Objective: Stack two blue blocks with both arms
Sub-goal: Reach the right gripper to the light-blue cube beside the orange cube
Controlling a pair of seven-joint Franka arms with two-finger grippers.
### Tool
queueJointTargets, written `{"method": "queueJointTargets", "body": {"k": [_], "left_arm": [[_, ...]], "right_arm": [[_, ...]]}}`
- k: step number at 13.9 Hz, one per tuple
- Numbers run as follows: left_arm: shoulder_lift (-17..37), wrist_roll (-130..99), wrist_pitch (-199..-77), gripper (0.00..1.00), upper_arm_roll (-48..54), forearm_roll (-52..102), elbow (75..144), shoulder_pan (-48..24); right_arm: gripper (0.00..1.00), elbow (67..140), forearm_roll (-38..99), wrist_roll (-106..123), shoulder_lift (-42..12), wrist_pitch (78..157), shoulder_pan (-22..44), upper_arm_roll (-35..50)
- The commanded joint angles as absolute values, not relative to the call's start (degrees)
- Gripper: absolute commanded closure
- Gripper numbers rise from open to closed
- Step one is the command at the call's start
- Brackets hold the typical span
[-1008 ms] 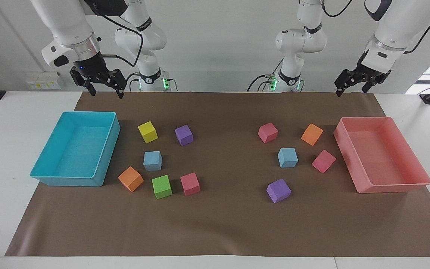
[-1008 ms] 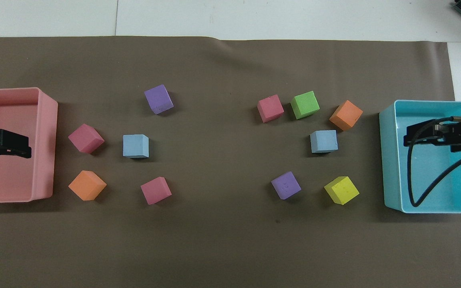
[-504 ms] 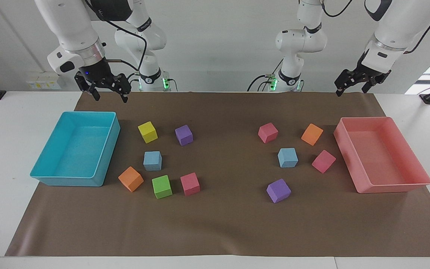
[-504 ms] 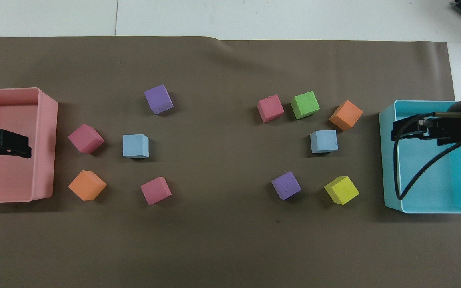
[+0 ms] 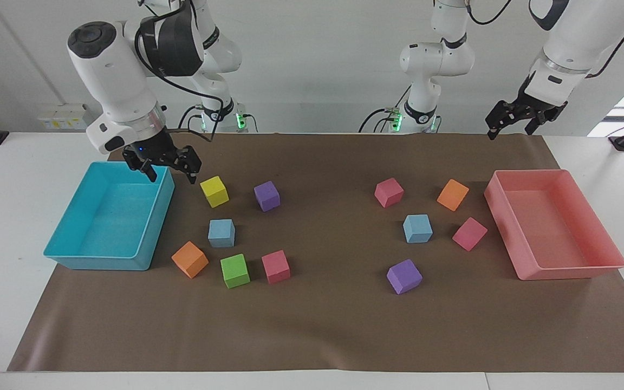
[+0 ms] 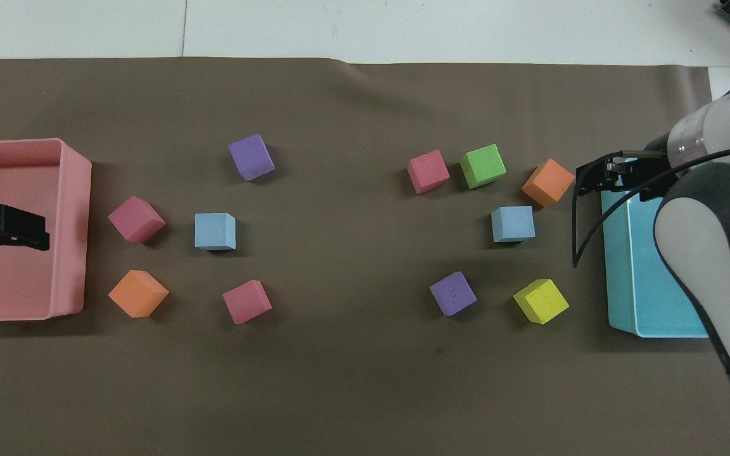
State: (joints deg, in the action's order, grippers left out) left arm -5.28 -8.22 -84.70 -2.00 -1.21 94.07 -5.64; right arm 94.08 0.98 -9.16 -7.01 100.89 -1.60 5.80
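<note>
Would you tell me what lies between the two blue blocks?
Nothing: in the overhead view, only bare brown mat separates the two blue blocks.

Brown mat [image 5: 323,325] – turquoise tray [image 5: 63,254], pink tray [image 5: 610,238], 9 non-blue cubes.

One camera faces the robots from high; another looks down, sharing the mat [image 5: 323,325].

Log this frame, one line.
stage: approach | right claw: open, over turquoise tray rim | left claw: waiting | blue blocks: unstacked
</note>
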Motion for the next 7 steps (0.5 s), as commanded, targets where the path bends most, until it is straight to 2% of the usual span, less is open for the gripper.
{"method": "queueJointTargets", "body": {"k": [1,4,7], "left_arm": [[-5.71,-8.09,-84.38,0.0,-1.49,-1.05,93.87,-4.83],[-5.71,-8.09,-84.29,0.0,-1.41,-1.14,93.87,-4.92],[-5.71,-8.09,-84.2,0.0,-1.41,-1.05,93.87,-4.92]], "right_arm": [[0.0,98.85,0.53,-9.75,-7.29,105.89,-0.27,6.15],[0.0,104.49,0.53,-10.19,-7.56,112.57,0.7,6.15],[0.0,105.64,0.44,-10.98,-9.83,114.43,0.88,6.15]]}}
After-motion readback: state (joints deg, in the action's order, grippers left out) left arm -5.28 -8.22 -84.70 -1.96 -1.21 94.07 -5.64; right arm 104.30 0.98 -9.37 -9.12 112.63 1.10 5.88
